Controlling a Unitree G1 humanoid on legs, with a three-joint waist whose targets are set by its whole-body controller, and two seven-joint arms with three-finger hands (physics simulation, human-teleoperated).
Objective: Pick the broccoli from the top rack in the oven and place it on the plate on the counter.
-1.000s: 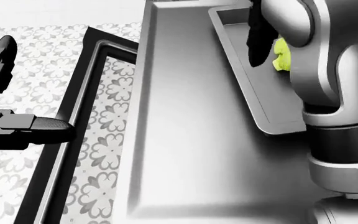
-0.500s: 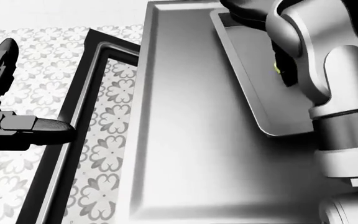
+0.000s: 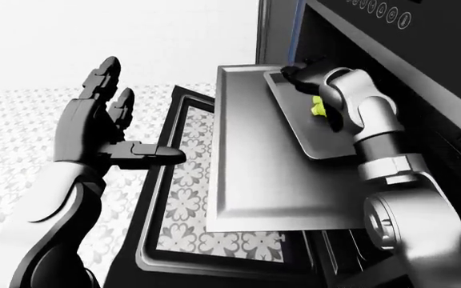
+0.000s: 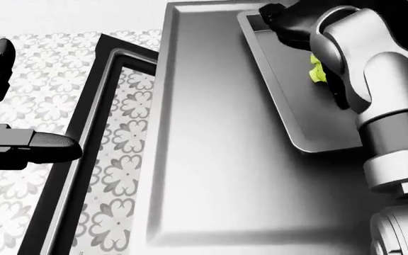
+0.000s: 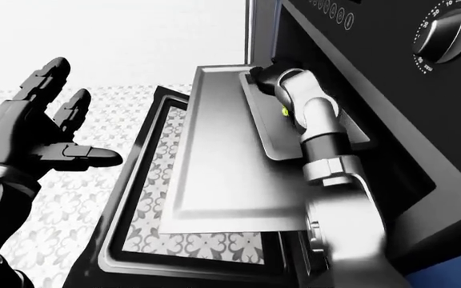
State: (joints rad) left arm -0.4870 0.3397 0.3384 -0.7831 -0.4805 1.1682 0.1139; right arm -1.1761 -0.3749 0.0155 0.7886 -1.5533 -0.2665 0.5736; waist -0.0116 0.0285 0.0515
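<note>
Two arms show, doing quite different jobs. The right arm reaches deep into the open oven [image 5: 390,90] over a pulled-out rack [image 3: 255,180], because the broccoli [image 4: 318,69] lies on a small tray [image 4: 289,106] at the upper right of the head view, beside the forearm and largely masked by it. The right robot hand [image 3: 303,75] sits dark at the tray's far corner, past the green floret and not around it; whether its fingers are spread or curled I cannot tell, since wrist and elbow hide them. The left robot hand [image 3: 106,129] is held apart to the left of the lowered oven door [image 3: 174,198], fingers spread and thumb out, holding nothing, probably parked clear of the reach. No plate or counter surface is in view. By my reading, the grasp is not yet made.
</note>
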